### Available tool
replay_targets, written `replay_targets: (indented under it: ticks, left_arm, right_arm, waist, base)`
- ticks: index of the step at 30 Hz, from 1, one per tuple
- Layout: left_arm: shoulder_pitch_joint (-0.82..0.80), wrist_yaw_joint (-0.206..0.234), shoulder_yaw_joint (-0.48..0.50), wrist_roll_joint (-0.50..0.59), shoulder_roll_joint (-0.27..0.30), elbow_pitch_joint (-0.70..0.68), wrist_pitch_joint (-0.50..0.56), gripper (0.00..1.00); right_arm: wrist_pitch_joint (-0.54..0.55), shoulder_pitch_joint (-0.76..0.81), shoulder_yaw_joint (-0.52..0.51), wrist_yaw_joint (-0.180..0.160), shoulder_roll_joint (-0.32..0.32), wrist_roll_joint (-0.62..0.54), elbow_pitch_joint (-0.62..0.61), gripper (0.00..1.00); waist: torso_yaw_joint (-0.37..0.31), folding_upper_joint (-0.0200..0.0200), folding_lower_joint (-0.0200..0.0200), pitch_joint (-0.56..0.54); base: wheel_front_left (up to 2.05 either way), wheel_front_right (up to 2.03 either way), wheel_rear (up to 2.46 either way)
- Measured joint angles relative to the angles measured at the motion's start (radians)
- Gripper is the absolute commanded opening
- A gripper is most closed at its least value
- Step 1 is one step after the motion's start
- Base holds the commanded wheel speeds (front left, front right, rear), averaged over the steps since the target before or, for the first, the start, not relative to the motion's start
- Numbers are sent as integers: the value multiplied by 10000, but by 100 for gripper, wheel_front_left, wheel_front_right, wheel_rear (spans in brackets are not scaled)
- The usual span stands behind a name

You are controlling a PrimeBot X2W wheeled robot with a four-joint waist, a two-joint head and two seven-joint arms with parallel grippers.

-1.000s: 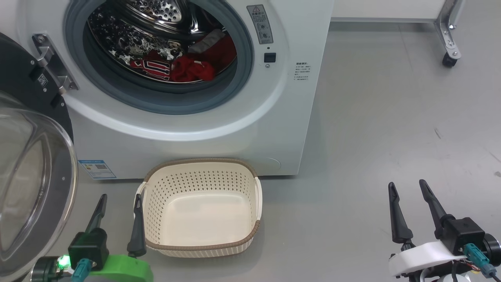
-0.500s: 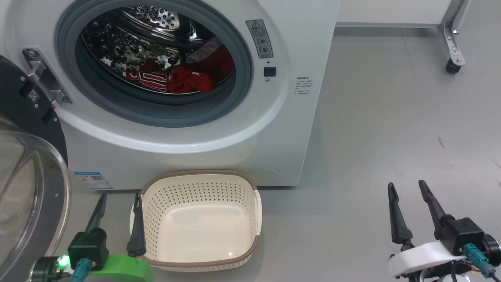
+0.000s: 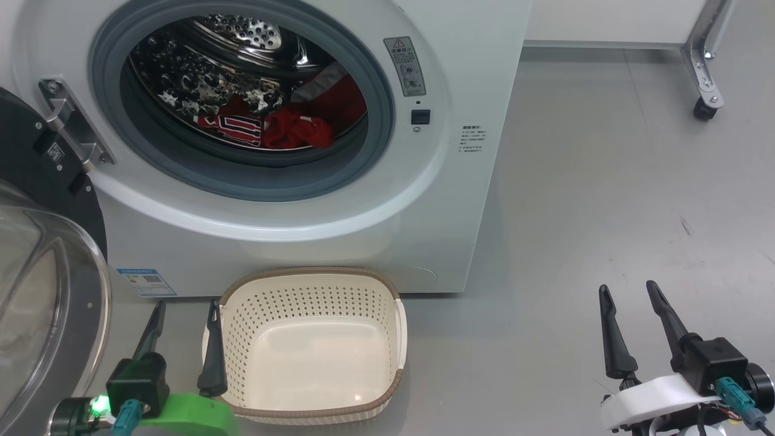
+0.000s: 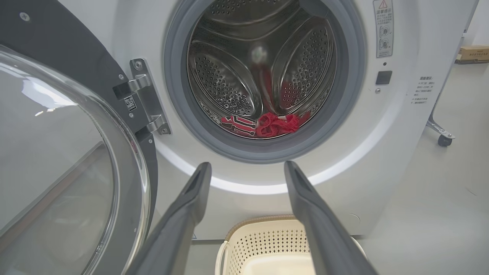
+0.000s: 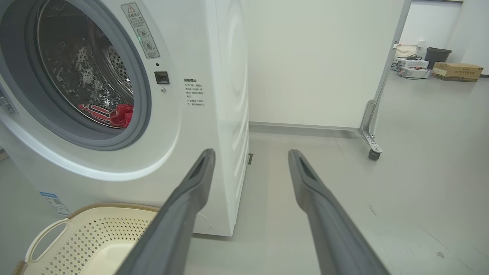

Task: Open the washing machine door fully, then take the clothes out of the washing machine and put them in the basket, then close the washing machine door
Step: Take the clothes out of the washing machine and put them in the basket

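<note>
My left gripper, fingers spread and empty, hangs just left of the basket. My right gripper, likewise spread, is well to its right. Behind the basket the washing machine door stands wide, and the clothes lie low in the drum. My whole body has shifted this past second, so I judge unloading comes next.

washing machine white, grey gasket; door black-rimmed, clear; clothes red; basket cream, perforated, brown rim

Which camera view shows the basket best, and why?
The head view: nearly the whole basket shows, rim and empty inside. The left wrist view crops it at the bottom edge; the right wrist view catches one handled corner.
</note>
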Motion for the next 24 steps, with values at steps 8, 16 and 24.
replay_targets:
  ticks: [8,16,24]
  left_arm:
    - [0,12,-61,67,-4,0,79,100]
    - [-133,-82,-230,46,-4,2,257,100]
    - [-1602,-788,-558,-339,36,794,1358,100]
  right_arm:
    - [0,0,12,2,42,0,10,100]
    - [0,-6,31,6,44,0,-77,100]
    - [0,-242,132,100,29,-73,-424,100]
  waist:
    - [29,0,0,18]
    - [7,0,0,295]
    - [-135,0,0,1062]
  base:
    - [0,0,0]
    - [0,0,0]
    - [0,0,0]
